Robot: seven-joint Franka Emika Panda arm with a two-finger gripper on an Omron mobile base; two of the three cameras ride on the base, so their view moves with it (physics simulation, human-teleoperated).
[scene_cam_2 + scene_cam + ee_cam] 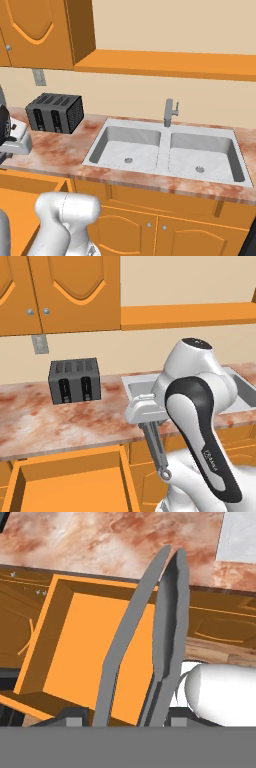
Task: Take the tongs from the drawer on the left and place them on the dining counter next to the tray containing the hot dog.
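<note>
The orange drawer (70, 481) stands open under the counter (60, 421). Right of it, the claw (146, 417) is closed on the grey tongs (156, 448), which hang in the air, ring end down. The sink (165, 150) lies farther right.

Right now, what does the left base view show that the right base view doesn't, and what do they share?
Left base view alone: the gripper shut on the tongs, which hang down with their ring end lowest, above the open drawer whose visible part looks bare.

Right base view alone: the faucet and both basins of the sink in full, plus the lower cabinet doors beneath it.

Both: the dark toaster on the marble counter, the wall outlet above it, and the orange upper cabinets.
</note>
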